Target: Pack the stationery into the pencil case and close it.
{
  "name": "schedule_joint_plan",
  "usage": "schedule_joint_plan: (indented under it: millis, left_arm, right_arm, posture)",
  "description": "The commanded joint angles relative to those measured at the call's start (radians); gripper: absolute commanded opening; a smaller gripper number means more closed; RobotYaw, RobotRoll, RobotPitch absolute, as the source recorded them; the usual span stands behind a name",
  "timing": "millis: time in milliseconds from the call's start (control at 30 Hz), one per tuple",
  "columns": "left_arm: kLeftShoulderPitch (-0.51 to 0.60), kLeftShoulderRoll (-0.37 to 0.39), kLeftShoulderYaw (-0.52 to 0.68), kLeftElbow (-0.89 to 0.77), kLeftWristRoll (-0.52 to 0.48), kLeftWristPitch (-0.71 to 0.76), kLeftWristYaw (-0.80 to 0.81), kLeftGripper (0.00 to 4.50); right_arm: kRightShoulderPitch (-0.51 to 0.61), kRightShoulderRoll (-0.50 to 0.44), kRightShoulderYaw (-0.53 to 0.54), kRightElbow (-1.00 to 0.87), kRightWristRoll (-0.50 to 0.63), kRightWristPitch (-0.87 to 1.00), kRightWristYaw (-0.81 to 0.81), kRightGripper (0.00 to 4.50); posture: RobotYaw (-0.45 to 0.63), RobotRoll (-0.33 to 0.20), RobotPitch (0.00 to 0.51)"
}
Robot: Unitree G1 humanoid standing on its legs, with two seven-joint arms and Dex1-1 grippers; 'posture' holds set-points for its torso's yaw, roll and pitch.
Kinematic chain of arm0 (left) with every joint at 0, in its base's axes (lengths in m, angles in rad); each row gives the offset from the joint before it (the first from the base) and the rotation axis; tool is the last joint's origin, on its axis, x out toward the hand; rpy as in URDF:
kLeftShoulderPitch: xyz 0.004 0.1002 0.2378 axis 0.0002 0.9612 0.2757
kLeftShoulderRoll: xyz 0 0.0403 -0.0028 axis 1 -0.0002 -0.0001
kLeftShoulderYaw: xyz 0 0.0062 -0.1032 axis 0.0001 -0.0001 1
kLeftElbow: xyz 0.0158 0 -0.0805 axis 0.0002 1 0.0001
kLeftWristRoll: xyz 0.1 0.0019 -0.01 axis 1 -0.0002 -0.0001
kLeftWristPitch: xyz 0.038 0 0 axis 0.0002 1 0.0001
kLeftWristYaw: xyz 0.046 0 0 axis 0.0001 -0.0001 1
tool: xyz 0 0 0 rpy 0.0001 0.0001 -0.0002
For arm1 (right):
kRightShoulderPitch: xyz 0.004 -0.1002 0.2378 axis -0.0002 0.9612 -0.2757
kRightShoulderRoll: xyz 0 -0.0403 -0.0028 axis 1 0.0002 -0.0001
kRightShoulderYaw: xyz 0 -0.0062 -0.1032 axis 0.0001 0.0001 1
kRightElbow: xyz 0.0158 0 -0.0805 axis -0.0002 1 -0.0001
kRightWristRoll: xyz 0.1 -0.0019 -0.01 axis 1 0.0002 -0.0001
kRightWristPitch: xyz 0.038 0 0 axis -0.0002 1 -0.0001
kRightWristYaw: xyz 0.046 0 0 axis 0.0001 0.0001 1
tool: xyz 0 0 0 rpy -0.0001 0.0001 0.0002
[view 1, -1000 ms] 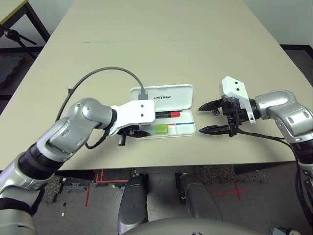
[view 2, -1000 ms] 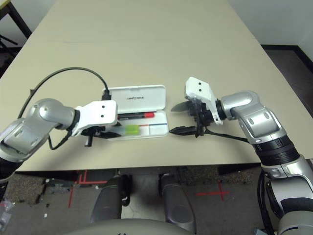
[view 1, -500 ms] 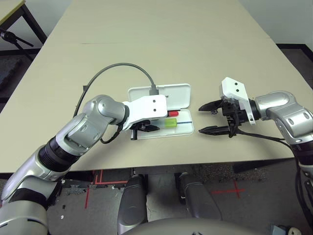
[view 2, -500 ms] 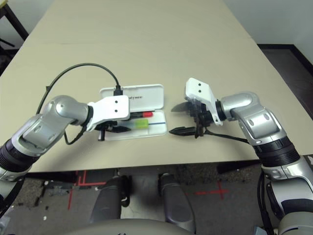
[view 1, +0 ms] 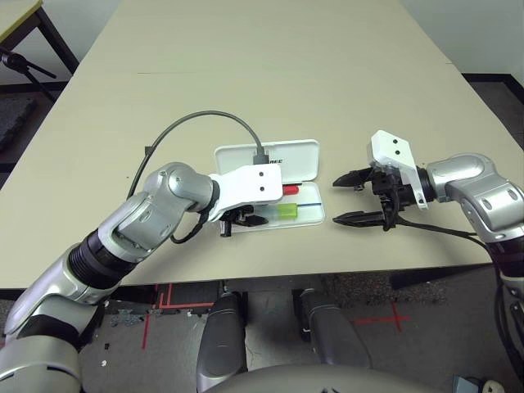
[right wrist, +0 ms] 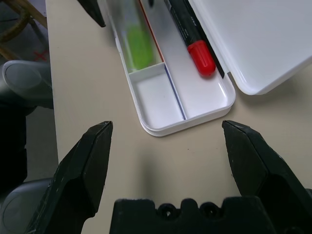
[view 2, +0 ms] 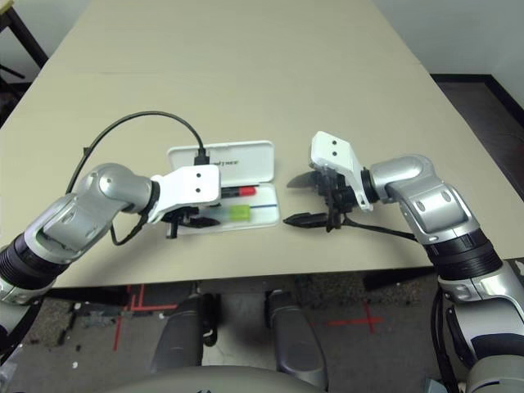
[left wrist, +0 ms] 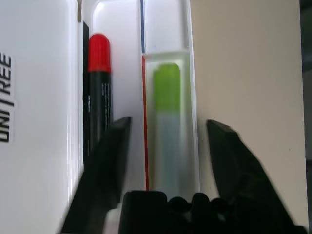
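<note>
The white pencil case (view 1: 304,157) lies open on the table, its "UNITREE" lid folded back. In its tray (right wrist: 155,92) lie two pieces of stationery: a black marker with a red end (left wrist: 99,97) and a whitish stick with a green end (left wrist: 167,92). My left gripper (left wrist: 169,122) is open over the tray's left part, its fingers (view 1: 246,218) on either side of the stick without touching it. To the right of the case, my right gripper (view 1: 354,198) stands open just above the table, holding nothing.
A grey cable (view 1: 196,119) arches from the left wrist over the table behind the arm. The table's front edge (view 1: 327,274) runs close below the case and both grippers. Bare tabletop stretches far behind the case.
My left gripper has opened and let go of the green-ended stick, which now lies in the tray. Before that it carried the stick to the right along the case. The right arm has not moved.
</note>
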Motion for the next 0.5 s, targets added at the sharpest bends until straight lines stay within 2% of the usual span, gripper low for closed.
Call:
schedule_joint_plan:
  millis: [33, 267, 500]
  left_arm:
    - [0.022, 0.014, -0.005, -0.025, -0.001, 0.005, -0.011, 4.46]
    - [0.05, 0.073, 0.121, -0.075, -0.08, -0.026, -0.04, 4.46]
    - [0.1, 0.171, 0.267, -0.095, -0.152, -0.027, -0.06, 4.46]
  right_arm:
    - [0.004, -0.007, 0.005, -0.004, -0.011, -0.008, 0.002, 4.5]
    - [-0.003, -0.021, -0.008, 0.019, -0.011, -0.013, 0.009, 4.5]
    - [0.002, -0.047, -0.018, 0.038, -0.008, -0.022, 0.015, 4.5]
  posture:
    - [-0.08, 0.0, 0.175]
    - [-0.08, 0.0, 0.175]
    - [-0.06, 0.0, 0.178]
